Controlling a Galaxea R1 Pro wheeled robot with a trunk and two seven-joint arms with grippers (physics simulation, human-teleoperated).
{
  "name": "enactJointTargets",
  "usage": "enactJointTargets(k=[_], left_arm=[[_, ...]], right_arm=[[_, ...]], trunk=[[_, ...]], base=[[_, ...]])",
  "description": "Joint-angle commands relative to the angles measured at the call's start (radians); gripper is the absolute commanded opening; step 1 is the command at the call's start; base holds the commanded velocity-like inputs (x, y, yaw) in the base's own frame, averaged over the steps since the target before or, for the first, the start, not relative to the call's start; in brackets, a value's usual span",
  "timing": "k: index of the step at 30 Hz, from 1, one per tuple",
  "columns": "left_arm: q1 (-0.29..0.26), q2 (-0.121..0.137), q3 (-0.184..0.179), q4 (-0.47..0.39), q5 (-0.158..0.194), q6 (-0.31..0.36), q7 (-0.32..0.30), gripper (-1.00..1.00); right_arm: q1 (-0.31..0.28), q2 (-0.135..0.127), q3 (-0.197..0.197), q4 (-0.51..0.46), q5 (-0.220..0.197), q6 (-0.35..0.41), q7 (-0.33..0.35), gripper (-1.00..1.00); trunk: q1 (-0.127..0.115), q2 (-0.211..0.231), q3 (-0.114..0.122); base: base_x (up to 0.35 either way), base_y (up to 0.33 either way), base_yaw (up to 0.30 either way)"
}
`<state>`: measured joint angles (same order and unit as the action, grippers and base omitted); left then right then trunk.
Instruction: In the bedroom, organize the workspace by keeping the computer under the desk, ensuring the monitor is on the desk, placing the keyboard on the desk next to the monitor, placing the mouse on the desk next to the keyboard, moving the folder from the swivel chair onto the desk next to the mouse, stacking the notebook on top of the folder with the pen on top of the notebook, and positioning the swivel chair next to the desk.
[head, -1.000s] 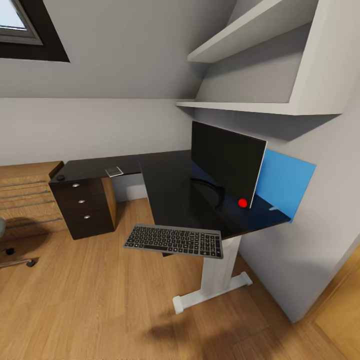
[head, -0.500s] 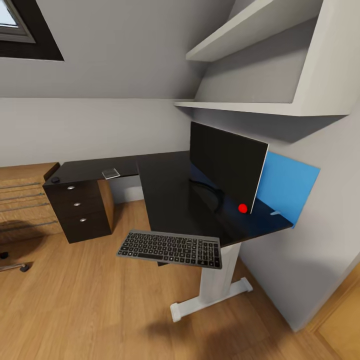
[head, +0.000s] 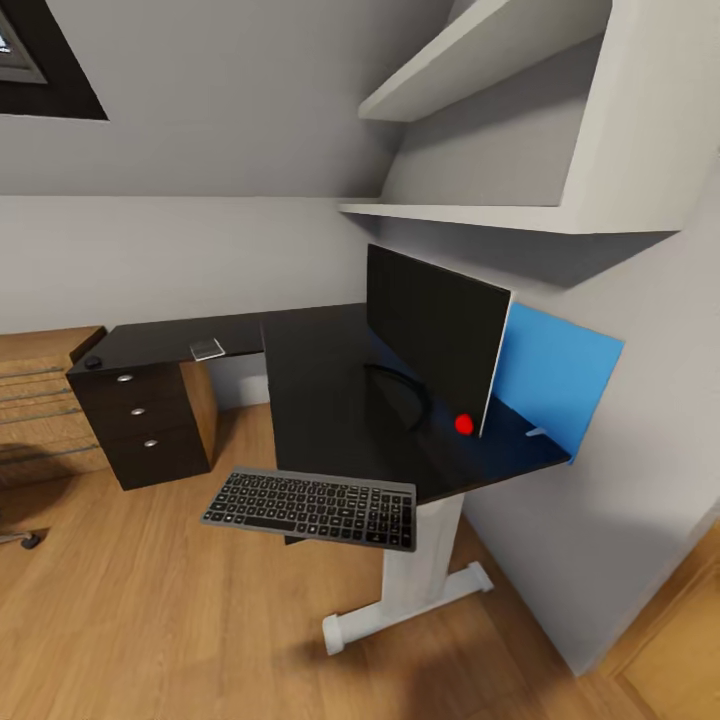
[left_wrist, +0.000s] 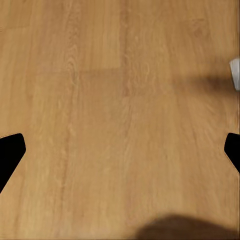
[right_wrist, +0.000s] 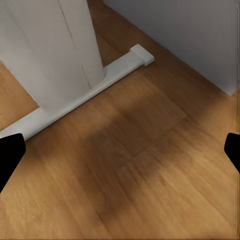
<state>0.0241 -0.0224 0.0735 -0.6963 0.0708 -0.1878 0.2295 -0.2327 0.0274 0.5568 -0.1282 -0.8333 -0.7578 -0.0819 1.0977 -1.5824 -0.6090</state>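
Here the black L-shaped desk (head: 330, 400) serves as the reference landmark in the bedroom, seen from the head view. The monitor (head: 435, 338) stands upright on the desk near its wall-side edge, resting on a thin curved foot, with a small red light at one lower corner. Behind the monitor, a bright-blue panel (head: 555, 375) is clamped to the desk's rear edge. The keyboard (head: 312, 508) sits at the front edge of the desk, overhanging it toward the wood floor (head: 150, 600); whether it rests fully on the desktop cannot be told. On the desk's far wing, above the three-drawer unit (head: 140, 425), lies the small grey notebook (head: 207, 349), and the mouse (head: 93, 362) sits at the outer end of that wing, well apart from the keyboard. A white pedestal leg (head: 410, 580) supports the desk below the keyboard, and white shelves (head: 480, 130) hang on the wall above the monitor. In the left wrist view, the left gripper (left_wrist: 120, 152) is spread wide, its dark fingertips (left_wrist: 9, 152) at opposite margins, holding nothing over bare floor. In the right wrist view, the right gripper (right_wrist: 120, 155) is likewise spread wide and empty, facing the floor beside the desk's white leg (right_wrist: 60, 55) and its foot rail.
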Motion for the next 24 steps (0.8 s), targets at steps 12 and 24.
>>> enactJointTargets(k=[12,24], left_arm=[[0.000,-0.001,0.001,-0.002,0.007,-0.002,-0.001,1.00],[0.000,-0.002,0.000,-0.001,0.005,-0.002,-0.001,1.00]], right_arm=[[-0.001,0.003,0.009,-0.001,0.000,-0.003,-0.009,1.00],[-0.001,0.004,0.010,0.001,0.000,-0.001,-0.009,1.00]], trunk=[[0.000,0.000,-0.001],[0.000,0.000,-0.004]], base=[[-0.025,-0.316,0.237],[-0.100,-0.309,0.271]])
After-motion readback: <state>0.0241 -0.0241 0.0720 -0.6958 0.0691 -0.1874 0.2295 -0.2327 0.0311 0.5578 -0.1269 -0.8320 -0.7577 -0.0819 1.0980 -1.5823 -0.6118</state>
